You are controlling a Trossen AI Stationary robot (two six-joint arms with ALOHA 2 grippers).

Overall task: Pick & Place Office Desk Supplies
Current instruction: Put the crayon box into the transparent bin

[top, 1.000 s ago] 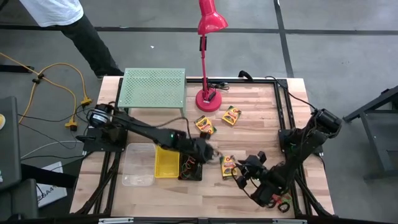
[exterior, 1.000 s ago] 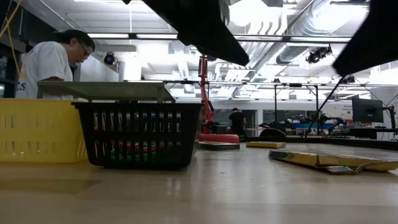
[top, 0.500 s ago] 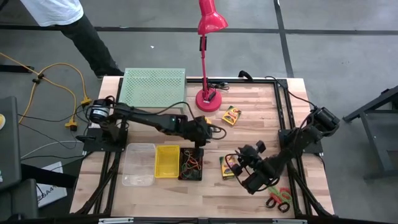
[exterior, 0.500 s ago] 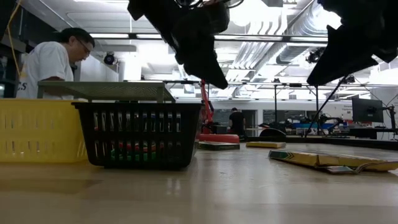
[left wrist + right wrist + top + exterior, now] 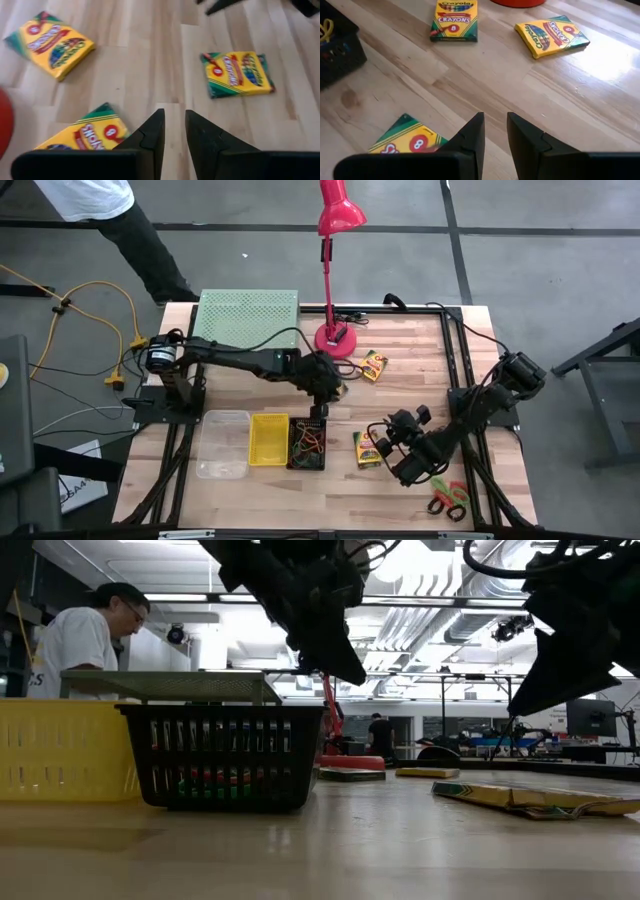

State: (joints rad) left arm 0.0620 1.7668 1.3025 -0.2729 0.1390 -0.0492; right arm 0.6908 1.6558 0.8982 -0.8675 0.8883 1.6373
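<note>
Three yellow crayon boxes lie flat on the table: one near the lamp base (image 5: pixel 373 365), one half under my left gripper (image 5: pixel 82 135), and one right of the black-mesh bin (image 5: pixel 365 448). My left gripper (image 5: pixel 335 385) hovers above the middle box with its fingers close together and empty (image 5: pixel 174 127). My right gripper (image 5: pixel 390 438) hovers beside the near box (image 5: pixel 407 140), also slightly open and empty (image 5: pixel 495 127). The scissors (image 5: pixel 450 500) lie at the near right. Coloured loops (image 5: pixel 308 442) sit in the black-mesh bin (image 5: pixel 220 755).
The clear bin (image 5: pixel 222 445), the yellow bin (image 5: pixel 268 438) and the black-mesh bin stand in a row at the near left. The green rack (image 5: pixel 247 322) and the red lamp (image 5: pixel 333 340) stand at the far edge. A person (image 5: pixel 85 640) stands beyond the far left corner.
My left gripper has gone from beside the black-mesh bin toward the far edge and now stands over the middle crayon box. My right gripper has gone down and away from the scissors at the near right corner toward the crayon box by the black-mesh bin.
</note>
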